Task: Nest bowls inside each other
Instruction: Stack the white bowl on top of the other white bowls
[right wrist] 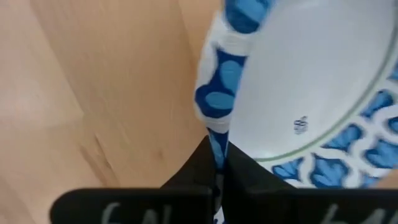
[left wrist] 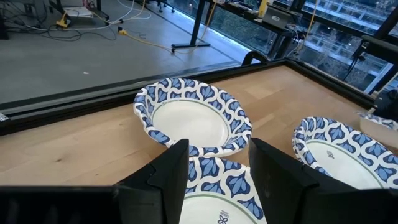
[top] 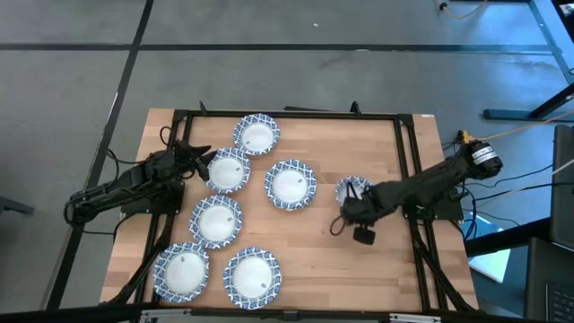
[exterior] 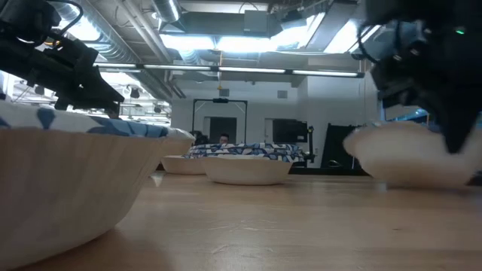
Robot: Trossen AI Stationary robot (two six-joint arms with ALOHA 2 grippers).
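Blue-rimmed held bowl [top: 352, 190]: rim pinched between closed fingers of right gripper [top: 351, 205]. Nearest loose bowl [top: 290, 184] lies toward left arm from it. Left gripper [top: 201, 159], fingers apart, straddles another bowl's [top: 226, 170] rim.

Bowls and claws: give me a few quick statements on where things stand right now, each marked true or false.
1. The right claw is shut on a bowl's rim. True.
2. The left claw is shut on a bowl. False: it is open, above a bowl's rim.
3. Seven bowls show in the high view. True.
4. The right claw's bowl touches the middle bowl. False: bare table lies between them.
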